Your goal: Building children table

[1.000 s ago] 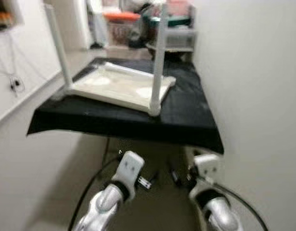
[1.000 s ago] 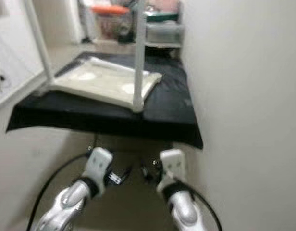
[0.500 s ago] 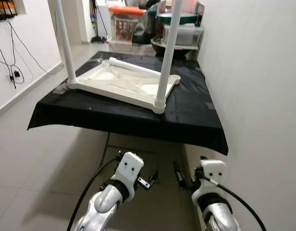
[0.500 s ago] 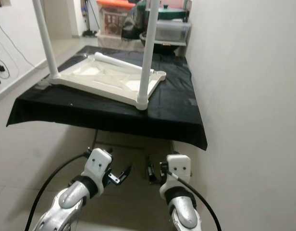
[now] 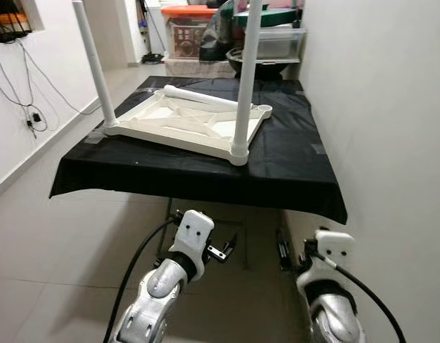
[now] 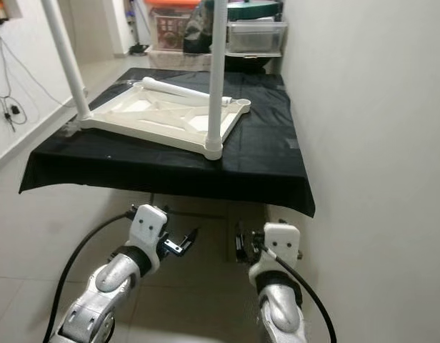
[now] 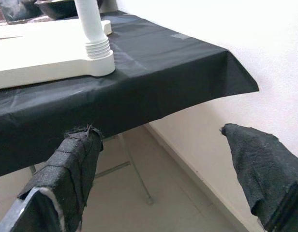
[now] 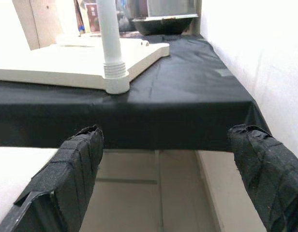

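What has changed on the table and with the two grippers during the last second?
Nothing was taken hold of or let go. The left gripper and right gripper stay open before the black table. The white tabletop, its two upright legs and the loose leg lie unchanged.

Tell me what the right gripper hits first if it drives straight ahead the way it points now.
Most likely nothing at the hanging front edge of the black tablecloth. The right gripper sits before the table, fingers open, aimed over that edge to the right of the screwed-in white leg of the upturned tabletop. Depth is unclear.
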Robot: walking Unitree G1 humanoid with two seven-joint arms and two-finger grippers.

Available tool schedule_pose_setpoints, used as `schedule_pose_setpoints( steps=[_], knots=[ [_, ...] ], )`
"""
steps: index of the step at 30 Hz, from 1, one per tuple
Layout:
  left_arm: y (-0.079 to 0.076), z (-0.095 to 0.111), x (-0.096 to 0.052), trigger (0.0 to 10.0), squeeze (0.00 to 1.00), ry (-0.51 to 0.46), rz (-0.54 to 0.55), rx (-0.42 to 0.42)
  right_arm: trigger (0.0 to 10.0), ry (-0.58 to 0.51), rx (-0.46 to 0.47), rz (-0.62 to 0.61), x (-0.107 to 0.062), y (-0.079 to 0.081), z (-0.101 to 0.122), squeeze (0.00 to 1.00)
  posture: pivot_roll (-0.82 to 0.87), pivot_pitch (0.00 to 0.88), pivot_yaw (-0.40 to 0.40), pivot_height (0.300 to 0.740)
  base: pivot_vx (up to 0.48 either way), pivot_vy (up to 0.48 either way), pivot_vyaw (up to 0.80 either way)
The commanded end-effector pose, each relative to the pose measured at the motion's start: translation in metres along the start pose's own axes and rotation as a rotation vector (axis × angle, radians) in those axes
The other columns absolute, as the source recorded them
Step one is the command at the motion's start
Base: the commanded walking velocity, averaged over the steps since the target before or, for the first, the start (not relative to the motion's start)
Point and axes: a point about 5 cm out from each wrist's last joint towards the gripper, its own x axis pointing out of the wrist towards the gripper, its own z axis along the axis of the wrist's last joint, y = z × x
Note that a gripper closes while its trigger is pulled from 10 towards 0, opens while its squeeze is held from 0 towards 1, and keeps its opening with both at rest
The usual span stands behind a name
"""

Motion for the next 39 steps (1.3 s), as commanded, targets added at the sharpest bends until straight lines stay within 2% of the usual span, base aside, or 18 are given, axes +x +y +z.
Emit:
schedule_pose_setpoints(
  steps=[1, 11, 18, 27, 33, 39],
  knots=[
    [0.004, -0.006, 0.002, 10.0, 0.00, 0.017, 0.023, -0.007, 10.0, 0.010, 0.008, -0.021, 0.002, -0.002, -0.005, 0.00, 0.02, 0.000, -0.015, 0.740, 0.000, 0.000, 0.00],
    [0.007, -0.008, 0.008, 10.0, 0.00, 0.009, 0.027, 0.000, 10.0, 0.007, -0.005, -0.030, 0.007, -0.002, -0.007, 0.00, 0.02, 0.000, -0.010, 0.740, 0.000, 0.000, 0.00],
    [0.008, -0.008, 0.011, 10.0, 0.00, 0.006, 0.032, 0.000, 10.0, 0.007, -0.029, -0.019, 0.010, -0.001, -0.009, 0.00, 0.02, 0.000, -0.012, 0.740, 0.000, 0.000, -0.31],
    [0.011, -0.008, 0.011, 10.0, 0.00, -0.008, 0.054, 0.011, 10.0, 0.017, -0.020, -0.021, 0.011, -0.001, -0.012, 0.00, 0.02, 0.000, -0.014, 0.740, 0.000, 0.000, 0.00],
    [0.010, -0.006, 0.010, 10.0, 0.00, -0.021, 0.052, 0.008, 10.0, 0.007, -0.033, 0.049, 0.011, 0.006, -0.011, 0.00, 0.03, 0.000, -0.015, 0.740, 0.000, 0.000, 0.00],
    [0.009, -0.006, 0.009, 10.0, 0.00, -0.032, 0.049, 0.004, 10.0, 0.008, -0.030, 0.044, 0.010, 0.006, -0.011, 0.00, 0.03, 0.000, -0.018, 0.740, 0.000, 0.000, 0.00]
  ],
)
